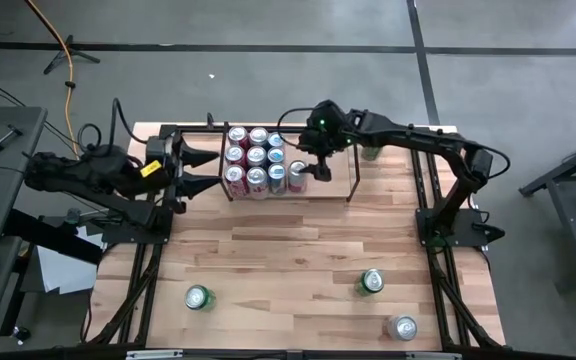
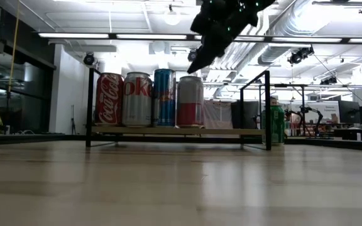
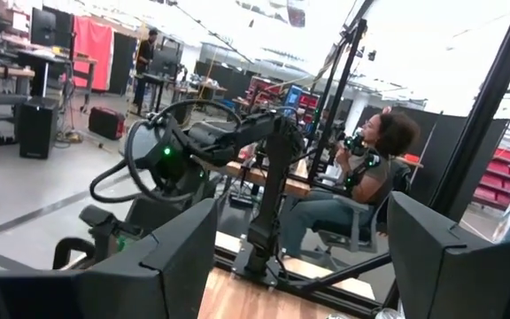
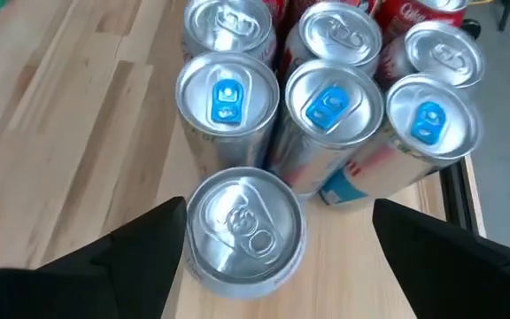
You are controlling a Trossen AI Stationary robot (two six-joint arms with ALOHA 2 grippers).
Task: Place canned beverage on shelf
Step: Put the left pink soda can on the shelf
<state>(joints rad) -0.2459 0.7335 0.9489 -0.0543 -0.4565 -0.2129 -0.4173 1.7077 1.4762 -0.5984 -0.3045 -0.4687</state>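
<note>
Canned beverage [image 1: 296,176]: silver-topped can, standing upright on the light wood base of the shelf [image 1: 351,178], at the right end of the front row, in the upper middle of the high view. It is seen in the right wrist view just beside the packed cans [image 4: 330,102], touching or nearly touching the nearest one; which cannot be told.

Shelf: low black-rod rack, its left portion filled by the packed cans, its right portion bare.

Right gripper [image 1: 313,165]: held above the canned beverage, fingers spread wide to either side of it with a gap shown on both sides; nothing is gripped.

Left gripper [image 1: 200,170]: parked at the shelf's left end, fingers parted, nothing held.

Loose cans: one green can [image 1: 371,281] and two others are noted on the table [image 1: 288,260] in the lower part of the high view, well apart from the shelf; another green can [image 1: 370,150] stands just past the shelf's right end.

Risks, as judged: the placed can could be clipped by a finger if the gripper is lifted off at a slant, and toppled into its neighbours; the black rods could be caught by the wrist on the way out.
</note>
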